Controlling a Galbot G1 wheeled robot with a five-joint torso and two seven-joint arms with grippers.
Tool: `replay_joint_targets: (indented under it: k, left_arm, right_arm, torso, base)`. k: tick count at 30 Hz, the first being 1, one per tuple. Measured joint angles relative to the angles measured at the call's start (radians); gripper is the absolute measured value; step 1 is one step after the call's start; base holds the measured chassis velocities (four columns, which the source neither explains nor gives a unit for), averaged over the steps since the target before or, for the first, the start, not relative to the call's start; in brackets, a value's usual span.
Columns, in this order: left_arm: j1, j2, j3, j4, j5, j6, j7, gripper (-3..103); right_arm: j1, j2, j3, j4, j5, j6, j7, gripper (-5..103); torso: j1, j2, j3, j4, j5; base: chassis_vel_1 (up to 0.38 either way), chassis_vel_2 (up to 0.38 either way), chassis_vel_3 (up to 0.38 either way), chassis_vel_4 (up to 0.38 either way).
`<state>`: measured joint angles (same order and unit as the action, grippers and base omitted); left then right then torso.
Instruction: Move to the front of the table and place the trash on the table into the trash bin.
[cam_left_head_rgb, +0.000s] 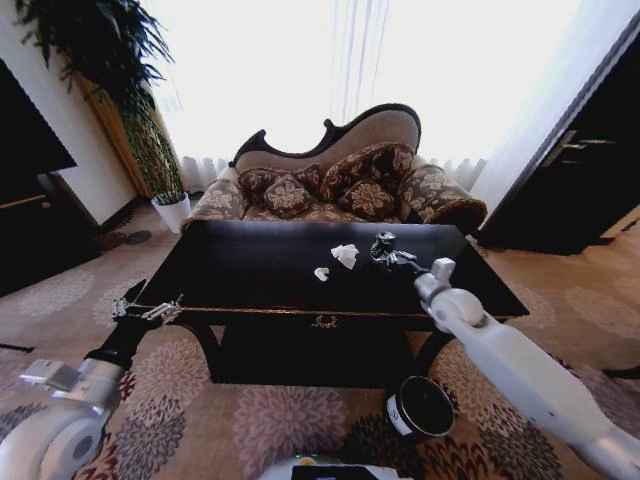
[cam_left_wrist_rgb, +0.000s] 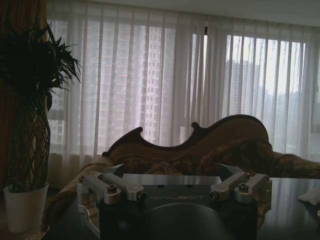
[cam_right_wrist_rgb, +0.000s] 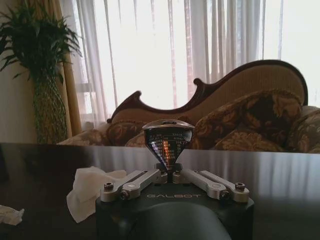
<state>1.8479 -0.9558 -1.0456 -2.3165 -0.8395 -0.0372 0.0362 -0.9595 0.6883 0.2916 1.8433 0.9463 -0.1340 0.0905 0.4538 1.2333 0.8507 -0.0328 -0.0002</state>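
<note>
Glossy black wooden worktop bare on its left half, crumpled white tissue and small white scrap right of centre, patterned sofa behind

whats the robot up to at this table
It is clearing trash off the black table into the bin on the carpet by the table's front right. The right gripper is over the table's right part, shut on a dark shiny wrapper. The crumpled tissue and a tiny white bit lie on the table just to its left. The left gripper waits at the table's front left corner, open, holding nothing.
</note>
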Motion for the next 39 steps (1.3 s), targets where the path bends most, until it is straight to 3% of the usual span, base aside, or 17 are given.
replay_joint_targets:
  k: [6, 10, 17, 25, 29, 34, 39]
  left_arm:
    - [0.0, 0.0, 0.0, 0.0, 0.0, 0.0, 0.0, 100]
    - [0.0, 0.0, 0.0, 0.0, 0.0, 0.0, 0.0, 100]
    - [0.0, 0.0, 0.0, 0.0, 0.0, 0.0, 0.0, 100]
    - [0.0, 0.0, 0.0, 0.0, 0.0, 0.0, 0.0, 100]
    - [0.0, 0.0, 0.0, 0.0, 0.0, 0.0, 0.0, 100]
    - [0.0, 0.0, 0.0, 0.0, 0.0, 0.0, 0.0, 100]
    - [0.0, 0.0, 0.0, 0.0, 0.0, 0.0, 0.0, 100]
  right_arm:
    - [-0.153, 0.026, 0.148, 0.089, -0.03, 0.02, -0.009, 0]
    - [-0.257, 0.07, 0.23, 0.136, -0.114, 0.054, -0.037, 0]
    - [-0.453, 0.204, 0.426, 0.267, -0.153, 0.09, -0.066, 0]
    - [-0.669, 0.315, 0.644, 0.315, -0.199, 0.217, -0.171, 0]
    - [-0.738, 0.358, 0.685, 0.311, -0.213, 0.265, -0.184, 0]
    - [-0.801, 0.453, 0.698, 0.266, -0.349, 0.373, -0.209, 0]
    - [-0.845, 0.524, 0.705, 0.226, -0.392, 0.447, -0.215, 0]
  torso:
    - [0.0, 0.0, 0.0, 0.0003, 0.0001]
    - [0.0, 0.0, 0.0, 0.0004, 0.0]
    - [0.0, 0.0, 0.0, 0.0002, 0.0]
    - [0.0, 0.0, 0.0, 0.0003, -0.0001]
    - [0.0, 0.0, 0.0, 0.0004, 0.0]
    - [0.0, 0.0, 0.0, 0.0003, 0.0003]
    - [0.0, 0.0, 0.0, 0.0002, 0.0]
  base:
    - [0.0, 0.0, 0.0, 0.0]
    - [0.0, 0.0, 0.0, 0.0]
    - [0.0, 0.0, 0.0, 0.0]
    - [0.0, 0.0, 0.0, 0.0]
    - [0.0, 0.0, 0.0, 0.0]
    - [0.0, 0.0, 0.0, 0.0]
    - [0.0, 0.0, 0.0, 0.0]
